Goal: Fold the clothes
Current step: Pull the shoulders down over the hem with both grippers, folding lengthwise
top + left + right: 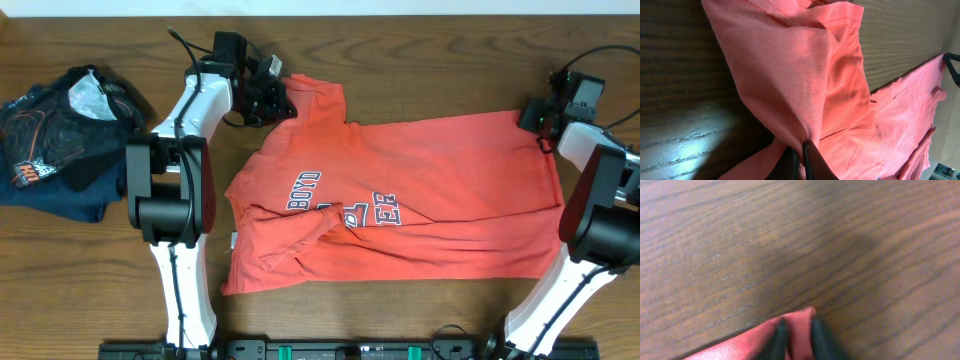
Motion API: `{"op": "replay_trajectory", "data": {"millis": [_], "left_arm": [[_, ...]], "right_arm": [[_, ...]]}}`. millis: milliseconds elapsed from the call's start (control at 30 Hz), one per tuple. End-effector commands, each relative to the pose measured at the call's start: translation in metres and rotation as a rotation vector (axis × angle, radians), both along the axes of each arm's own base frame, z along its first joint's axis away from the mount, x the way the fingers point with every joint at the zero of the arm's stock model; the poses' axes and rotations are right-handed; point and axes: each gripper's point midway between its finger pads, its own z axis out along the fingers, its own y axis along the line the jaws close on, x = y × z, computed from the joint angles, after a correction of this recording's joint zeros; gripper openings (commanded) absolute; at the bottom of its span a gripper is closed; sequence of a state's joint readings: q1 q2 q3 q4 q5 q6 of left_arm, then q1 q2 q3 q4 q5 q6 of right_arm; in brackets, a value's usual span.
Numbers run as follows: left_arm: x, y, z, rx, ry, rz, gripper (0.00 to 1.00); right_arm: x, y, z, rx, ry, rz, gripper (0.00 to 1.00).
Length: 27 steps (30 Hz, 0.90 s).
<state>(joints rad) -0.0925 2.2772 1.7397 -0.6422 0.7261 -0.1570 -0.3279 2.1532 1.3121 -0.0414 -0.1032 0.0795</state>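
Across the middle of the wooden table [420, 50], the coral T-shirt [440, 190] lies spread out, hem toward the right edge, shoulders toward the left, its lettering face up and partly creased over. Near the left edge, a dark printed garment [60, 130] lies bunched, apart from the shirt. Left gripper [801, 152]: jaws closed, pinching sleeve fabric at the shirt's far left corner. Right gripper [797, 330]: jaws closed on the shirt's far right hem corner, low over the table.

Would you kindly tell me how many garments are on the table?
2: the coral T-shirt spread mid-table; a dark printed garment bunched at the left edge. None looks hidden.
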Motion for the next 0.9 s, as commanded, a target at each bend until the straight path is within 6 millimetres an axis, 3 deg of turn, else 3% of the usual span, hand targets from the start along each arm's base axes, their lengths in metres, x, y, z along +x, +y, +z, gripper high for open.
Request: {"op": "replay_trajectory", "data": {"millis": [0, 333, 633, 867], "left_arm": [[0.005, 0.001, 0.019, 0.002, -0.038, 0.003, 0.06], [0.001, 0.002, 0.024, 0.003, -0.027, 0.003, 0.06], [-0.010, 0.014, 0.063, 0.074, -0.056, 0.028, 0.06], [-0.041, 0.019, 0.083, 0.085, 0.027, 0.029, 0.06]], "right_arm": [[-0.003, 0.012, -0.020, 0.015, 0.050, 0.018, 0.01], [-0.021, -0.010, -0.020, -0.024, 0.111, -0.092, 0.01], [-0.029, -0.026, 0.041, -0.028, 0.048, -0.147, 0.01], [-0.060, -0.030, 0.088, -0.056, 0.082, -0.190, 0.01]]}}
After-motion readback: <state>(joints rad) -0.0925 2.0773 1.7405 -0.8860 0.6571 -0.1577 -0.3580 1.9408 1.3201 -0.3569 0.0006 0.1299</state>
